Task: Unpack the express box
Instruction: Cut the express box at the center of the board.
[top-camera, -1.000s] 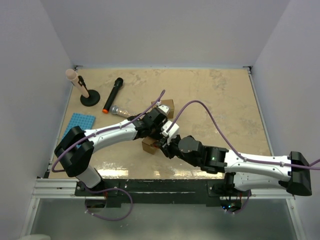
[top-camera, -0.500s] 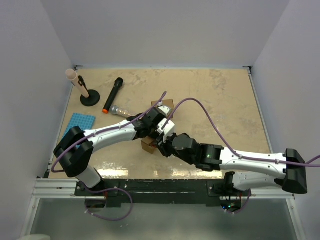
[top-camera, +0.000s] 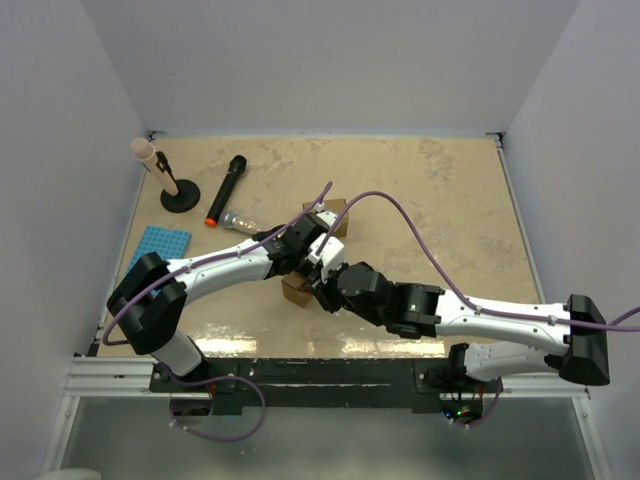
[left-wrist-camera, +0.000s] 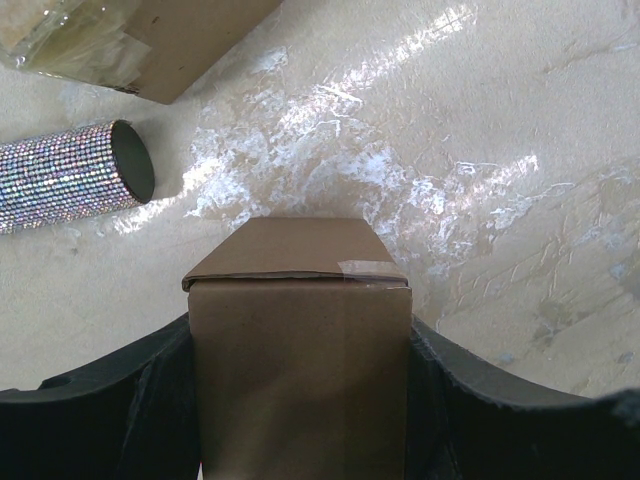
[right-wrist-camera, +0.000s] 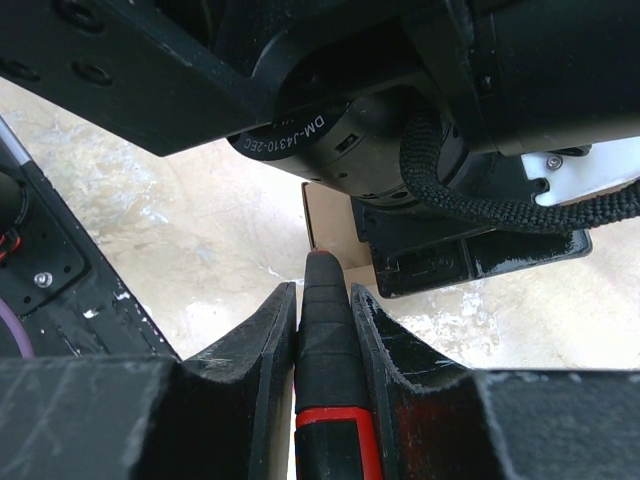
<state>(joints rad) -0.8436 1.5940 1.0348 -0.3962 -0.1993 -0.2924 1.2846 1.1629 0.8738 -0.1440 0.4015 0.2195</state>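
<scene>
Beige counter: express box just toward 7 o'clock of centre, clamped in left gripper, flaps shut, tape on seam — right gripper pinches black red-banded tool, tip near box. Nothing unpacked yet.

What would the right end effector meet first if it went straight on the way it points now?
Most likely the cardboard box: the black tool clamped in the right end effector points its tip at the box's edge, with the left arm's wrist just above. Depth is unclear.
</scene>
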